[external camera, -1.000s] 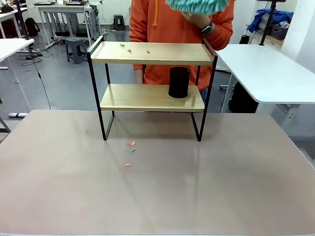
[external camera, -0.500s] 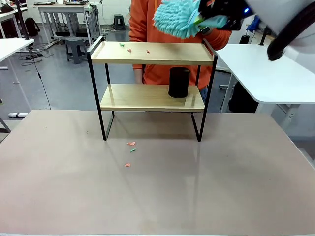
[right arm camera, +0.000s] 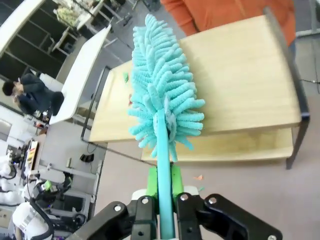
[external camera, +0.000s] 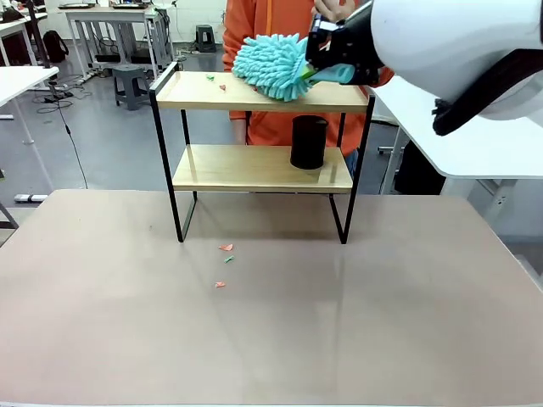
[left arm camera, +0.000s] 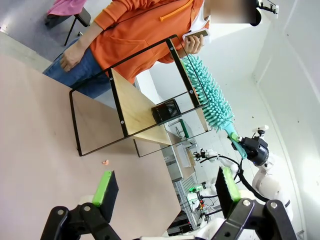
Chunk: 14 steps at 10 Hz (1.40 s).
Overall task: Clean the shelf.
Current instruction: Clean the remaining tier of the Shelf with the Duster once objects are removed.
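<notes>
Right tool (right arm camera: 164, 182) grips blue-green fluffy duster (external camera: 271, 64); duster head ahead of tool, over shelf (external camera: 254, 95) top. Left tool (left arm camera: 166, 186) spread wide, holding nothing.

Open-plan laboratory: a white bench (external camera: 21, 80) at far left, a second white bench (external camera: 462, 127) at right, a grey stool (external camera: 131, 85) and loose cable (external camera: 68, 127) on the bare grey floor (external camera: 110, 157).

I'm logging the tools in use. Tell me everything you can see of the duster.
The duster has a fluffy turquoise head of soft microfibre-like strands on a straight turquoise handle that looks plastic. The right gripper is shut on the handle, a green pad on each side. The head is over the middle of the top board of the shelf; whether it touches the wood cannot be told.
</notes>
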### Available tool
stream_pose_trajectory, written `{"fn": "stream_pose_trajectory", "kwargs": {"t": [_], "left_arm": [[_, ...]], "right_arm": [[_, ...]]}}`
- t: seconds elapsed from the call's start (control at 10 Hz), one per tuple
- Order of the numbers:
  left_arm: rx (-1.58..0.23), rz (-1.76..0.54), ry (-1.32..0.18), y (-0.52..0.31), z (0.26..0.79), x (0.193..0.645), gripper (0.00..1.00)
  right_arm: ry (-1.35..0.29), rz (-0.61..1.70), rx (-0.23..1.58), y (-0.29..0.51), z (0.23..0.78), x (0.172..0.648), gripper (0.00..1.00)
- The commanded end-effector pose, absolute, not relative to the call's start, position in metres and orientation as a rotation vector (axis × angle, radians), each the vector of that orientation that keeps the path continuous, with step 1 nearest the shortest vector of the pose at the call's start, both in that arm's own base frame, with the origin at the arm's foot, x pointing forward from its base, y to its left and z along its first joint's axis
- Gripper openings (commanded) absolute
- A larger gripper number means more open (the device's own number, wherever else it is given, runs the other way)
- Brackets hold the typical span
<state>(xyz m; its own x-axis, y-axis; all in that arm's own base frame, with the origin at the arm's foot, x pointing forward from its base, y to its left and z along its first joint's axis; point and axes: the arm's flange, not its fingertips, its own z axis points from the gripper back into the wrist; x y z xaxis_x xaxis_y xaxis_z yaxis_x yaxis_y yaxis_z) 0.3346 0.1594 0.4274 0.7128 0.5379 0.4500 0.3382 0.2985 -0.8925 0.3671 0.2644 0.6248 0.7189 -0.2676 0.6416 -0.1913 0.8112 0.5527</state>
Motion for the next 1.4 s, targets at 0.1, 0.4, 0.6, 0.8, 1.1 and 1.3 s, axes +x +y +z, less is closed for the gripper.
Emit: {"fn": "stream_pose_trajectory", "kwargs": {"t": [0.1, 0.4, 0.6, 0.8, 1.1, 1.3], "left_arm": [[-1.306, 0.131, -0.842, 0.158, 0.429, 0.333, 1.00], [-1.306, 0.131, -0.842, 0.158, 0.429, 0.333, 1.00], [-1.306, 0.131, -0.842, 0.158, 0.429, 0.333, 1.00], [-1.306, 0.131, -0.842, 0.158, 0.429, 0.333, 1.00], [-1.306, 0.131, -0.842, 0.158, 0.429, 0.333, 1.00], [-1.306, 0.131, -0.842, 0.158, 0.429, 0.333, 1.00]], "right_arm": [[-0.747, 0.052, 0.676, 0.295, 0.625, 0.363, 0.13], [-0.686, 0.141, 0.668, 0.307, 0.624, 0.359, 0.13], [-0.694, 0.192, 0.654, 0.274, 0.637, 0.353, 0.13], [-0.647, 0.318, 0.680, 0.244, 0.646, 0.338, 0.13], [-0.556, 0.473, 0.780, 0.185, 0.661, 0.302, 0.13], [-0.417, 0.520, 0.913, 0.158, 0.655, 0.290, 0.13]]}}
